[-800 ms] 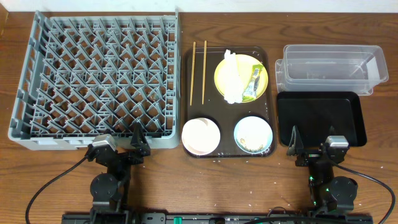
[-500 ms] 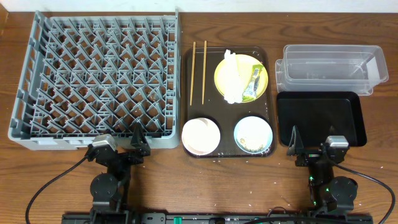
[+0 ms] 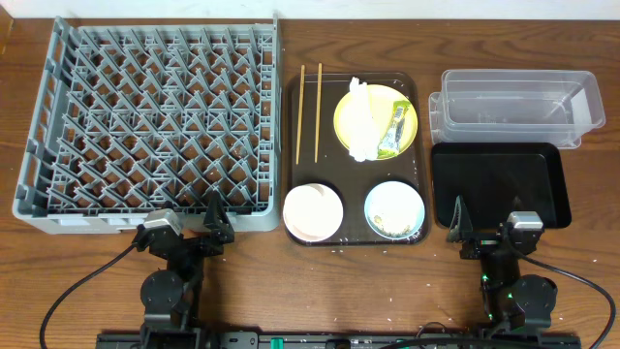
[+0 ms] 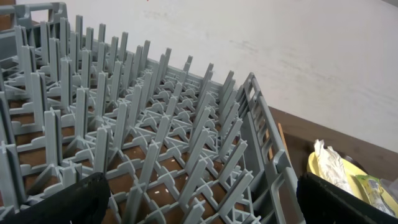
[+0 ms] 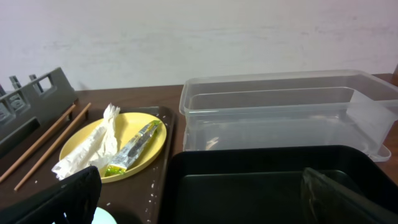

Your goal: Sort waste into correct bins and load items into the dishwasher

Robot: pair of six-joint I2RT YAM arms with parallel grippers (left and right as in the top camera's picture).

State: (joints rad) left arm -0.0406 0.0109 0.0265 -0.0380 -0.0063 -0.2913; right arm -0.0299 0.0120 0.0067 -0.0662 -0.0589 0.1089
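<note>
The grey dishwasher rack (image 3: 29, 184) fills the left of the table and holds nothing. On the yellow plate (image 3: 383, 97) lie a crumpled napkin (image 3: 360, 121) and a green-yellow wrapper (image 3: 395, 131). Two chopsticks (image 3: 308, 111) lie left of the plate. In front stand a white bowl (image 3: 312, 211) and a light blue bowl (image 3: 394, 208) with food scraps. The clear tub (image 3: 518, 107) and the black bin tray (image 3: 499, 179) sit at the right. My left gripper (image 4: 202, 205) is open at the rack's near edge. My right gripper (image 5: 202, 199) is open at the black tray's near edge, holding nothing.
A dark brown serving tray (image 3: 349, 174) under the dishes lies between the rack and the bins, with small white crumbs on it. Both arm bases sit at the table's front edge, with cables trailing outward.
</note>
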